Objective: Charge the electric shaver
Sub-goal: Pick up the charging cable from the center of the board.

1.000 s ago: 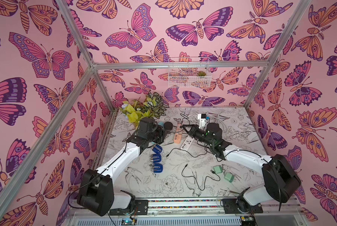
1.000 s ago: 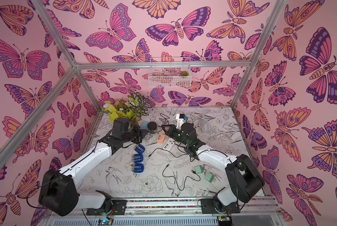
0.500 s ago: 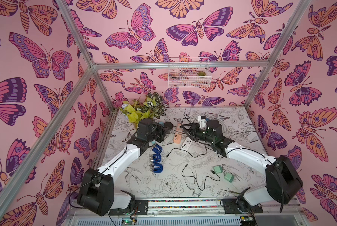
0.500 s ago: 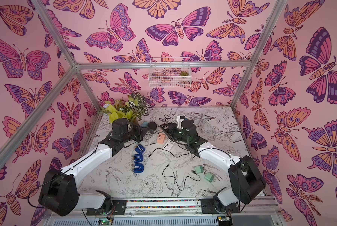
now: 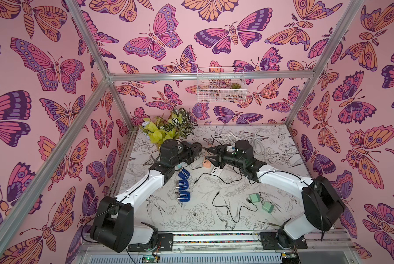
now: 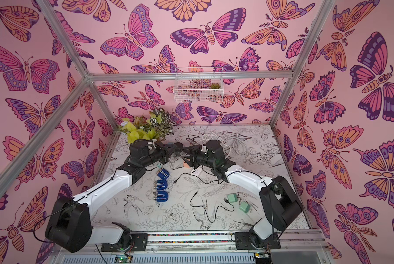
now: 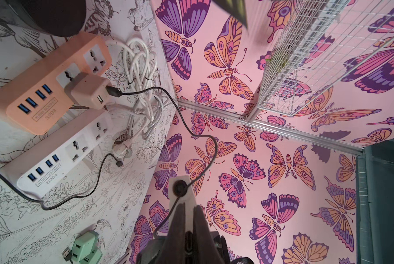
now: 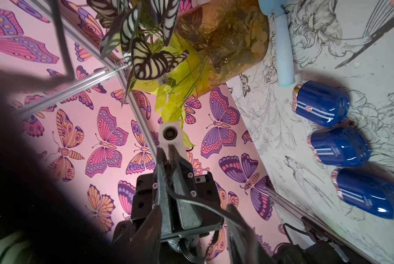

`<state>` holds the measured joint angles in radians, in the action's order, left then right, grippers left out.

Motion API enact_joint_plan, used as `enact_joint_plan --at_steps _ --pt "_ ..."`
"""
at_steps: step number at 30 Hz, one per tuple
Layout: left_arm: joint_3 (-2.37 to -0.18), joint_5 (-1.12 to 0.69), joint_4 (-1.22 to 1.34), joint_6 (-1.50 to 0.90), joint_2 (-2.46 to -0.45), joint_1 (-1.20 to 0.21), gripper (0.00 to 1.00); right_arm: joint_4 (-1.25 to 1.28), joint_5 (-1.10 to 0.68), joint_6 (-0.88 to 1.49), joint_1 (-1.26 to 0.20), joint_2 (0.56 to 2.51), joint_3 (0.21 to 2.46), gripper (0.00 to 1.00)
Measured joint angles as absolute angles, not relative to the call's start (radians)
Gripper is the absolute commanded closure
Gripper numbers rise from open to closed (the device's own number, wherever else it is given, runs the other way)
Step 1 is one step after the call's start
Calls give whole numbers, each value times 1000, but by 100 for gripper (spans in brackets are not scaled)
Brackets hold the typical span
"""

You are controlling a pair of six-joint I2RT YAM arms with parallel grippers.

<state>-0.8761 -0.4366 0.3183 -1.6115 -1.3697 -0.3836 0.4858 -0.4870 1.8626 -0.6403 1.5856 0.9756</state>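
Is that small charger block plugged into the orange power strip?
Plugged in: the charger block sits flush on a socket of the orange power strip, black cable in its port.

Both arms reach inward and meet near the middle, claws almost tip to tip. The left arm comes up from its base at front left, white link slanting to a bent elbow, then the left wrist runs level toward the right. The left claw is rolled on its side, jaws pressed together. The right arm mirrors that from front right. The right wrist is level, pointing left. The right claw is parted, jaws in a V, tips just beside the left claw's.
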Motion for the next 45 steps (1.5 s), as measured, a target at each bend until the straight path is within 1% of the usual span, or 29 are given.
enact_joint_plan --at_steps 6,8,14,16,19,23,28,33,40,45 --pt "-871 -437 320 -1607 -1371 -384 100 579 -479 1922 -640 1643 976 72" --pt "-871 -437 321 -1607 -1372 -384 100 588 -479 1932 -640 1644 976 72" --pt "-871 -457 323 -1605 -1382 -389 100 615 -480 1942 -640 1646 976 68" --pt "-871 -461 323 -1605 -1390 -389 100 622 -480 1942 -640 1654 981 68" --pt "-871 -464 323 -1605 -1396 -390 100 627 -481 1943 -640 1667 989 77" --pt "-871 -468 325 -1605 -1402 -391 100 636 -481 1945 -640 1679 991 83" --pt "-871 -472 325 -1605 -1409 -391 100 645 -481 1945 -640 1687 992 84" --pt "-871 -476 324 -1606 -1409 -392 100 648 -487 1940 -635 1687 992 89" --pt "-875 -481 323 -1606 -1413 -391 100 656 -501 1937 -628 1691 994 93" --pt "-881 -482 322 -1607 -1423 -390 100 664 -511 1937 -624 1703 998 99"
